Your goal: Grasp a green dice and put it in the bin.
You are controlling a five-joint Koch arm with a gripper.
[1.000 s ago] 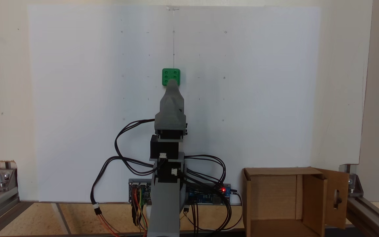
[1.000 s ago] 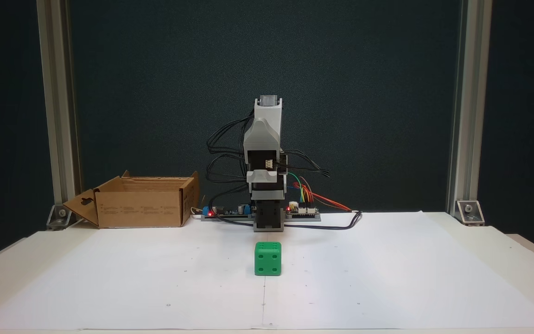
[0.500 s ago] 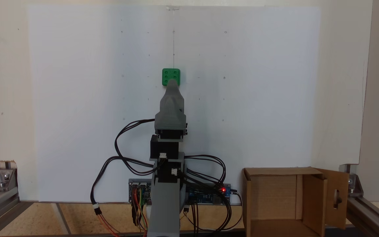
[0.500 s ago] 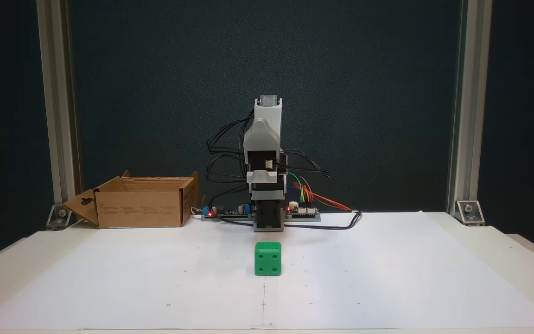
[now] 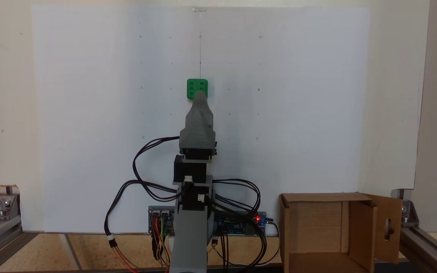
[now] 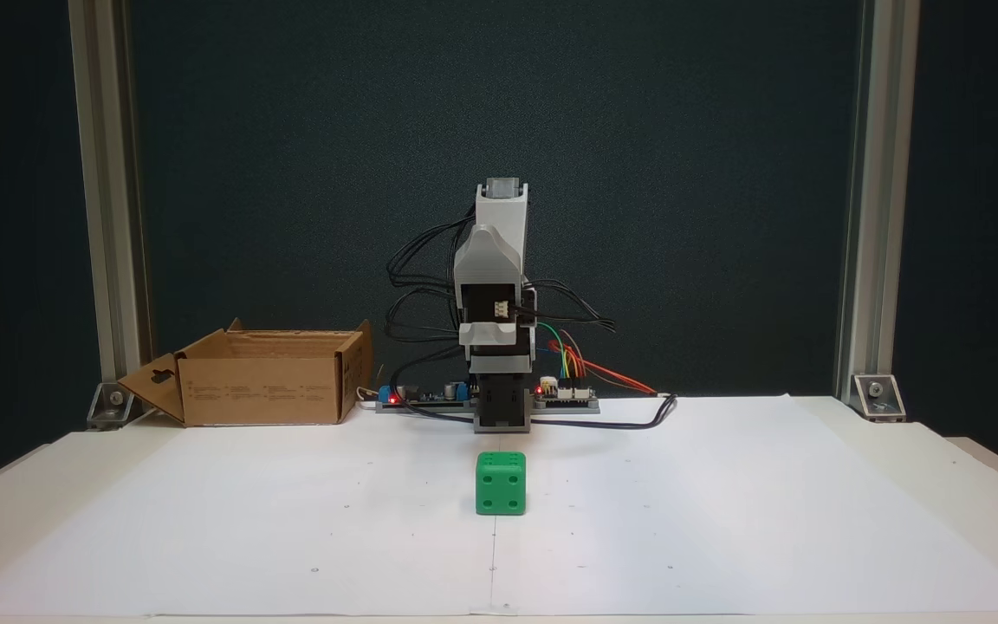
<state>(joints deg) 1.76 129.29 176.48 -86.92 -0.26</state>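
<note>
The green dice (image 5: 197, 87) rests on the white paper along its centre line, with several pips on its top face. It stands alone in front of the arm's base (image 6: 500, 482), touching nothing. My gripper (image 5: 199, 94) is a grey tapered piece on the folded arm (image 6: 497, 260), held well above the table. From above, its tip overlaps the dice's near edge. Only one tip shows, so the jaws' stand stays unclear. The bin (image 5: 328, 231) is a brown cardboard box beside the arm's base. Its flap with the keyhole cutout (image 6: 155, 386) hangs outward.
Control boards with lit red LEDs and loose cables (image 5: 241, 223) lie around the arm's base. Aluminium frame posts (image 6: 863, 217) stand at the table's corners. The white paper sheet (image 6: 724, 520) covers most of the table around the dice.
The arm has shifted only very slightly. The dice and the bin have not moved.
</note>
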